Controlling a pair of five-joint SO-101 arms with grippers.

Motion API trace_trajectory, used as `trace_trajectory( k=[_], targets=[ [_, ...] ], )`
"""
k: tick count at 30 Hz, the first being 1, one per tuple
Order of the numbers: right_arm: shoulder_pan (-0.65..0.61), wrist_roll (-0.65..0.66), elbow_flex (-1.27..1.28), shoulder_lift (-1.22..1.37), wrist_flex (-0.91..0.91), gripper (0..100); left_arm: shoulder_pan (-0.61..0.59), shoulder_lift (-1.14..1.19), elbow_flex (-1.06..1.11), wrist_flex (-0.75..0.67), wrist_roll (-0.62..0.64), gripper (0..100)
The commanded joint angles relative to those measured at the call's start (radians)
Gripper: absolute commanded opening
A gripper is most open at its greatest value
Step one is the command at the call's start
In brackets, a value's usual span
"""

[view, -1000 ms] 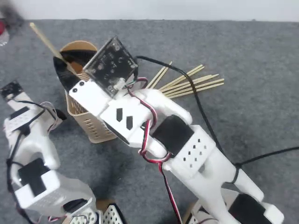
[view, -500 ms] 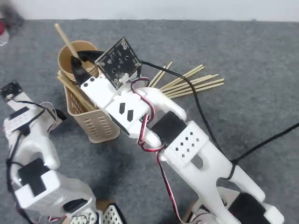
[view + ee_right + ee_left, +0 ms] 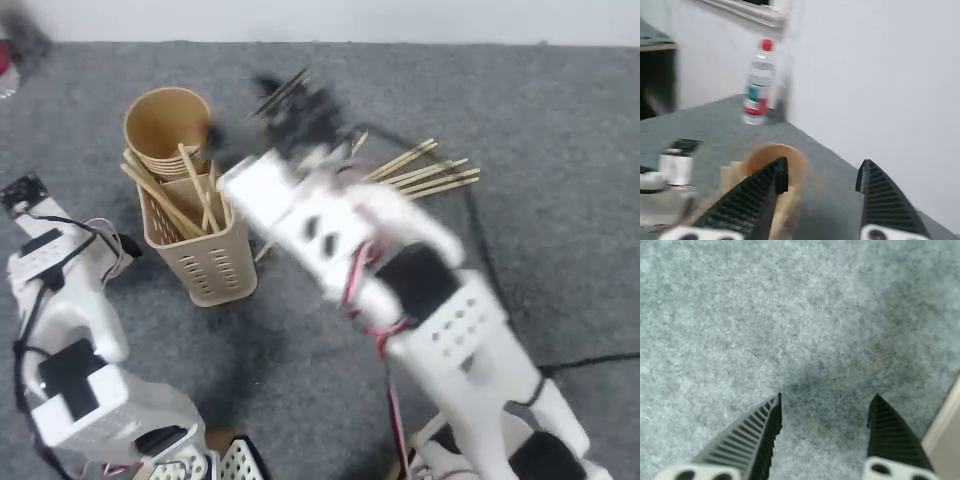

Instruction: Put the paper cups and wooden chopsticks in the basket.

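On the grey table, the right end effector has swung off the upper-left basket, spread and empty. Its chopstick now stands inside by the paper cups. Loose chopsticks remain; left end effector parted, empty.

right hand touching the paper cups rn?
Apart. High view: the right hand, blurred, is off to the side of the paper cups in the basket.

The beige basket has slotted rows, the paper cups are tan, the chopsticks pale, the table speckled grey.
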Motion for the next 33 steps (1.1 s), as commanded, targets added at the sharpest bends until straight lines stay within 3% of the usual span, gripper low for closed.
trace_trajectory(
  k=[1,7,11,22,29,33],
  targets=[
    [0.176,0.043,-0.077,0.045,0.114,22.1,-0.006,-0.032,-0.012,0.006,-0.006,26],
    [0.32,0.483,-0.075,0.314,0.375,22.1,-0.005,-0.032,-0.012,0.006,-0.006,26],
    [0.398,0.747,-0.077,0.492,0.386,22.1,-0.005,-0.032,-0.012,0.006,-0.006,26],
    [0.464,0.916,-0.078,0.897,0.058,22.0,-0.002,-0.032,-0.01,0.005,-0.006,26],
    [0.473,0.942,-0.256,1.115,0.041,21.4,0.0,-0.032,-0.01,0.003,-0.006,26],
    [0.479,0.944,-0.368,1.199,0.127,1.9,0.0,-0.032,-0.01,0.003,-0.006,26]
  ],
)
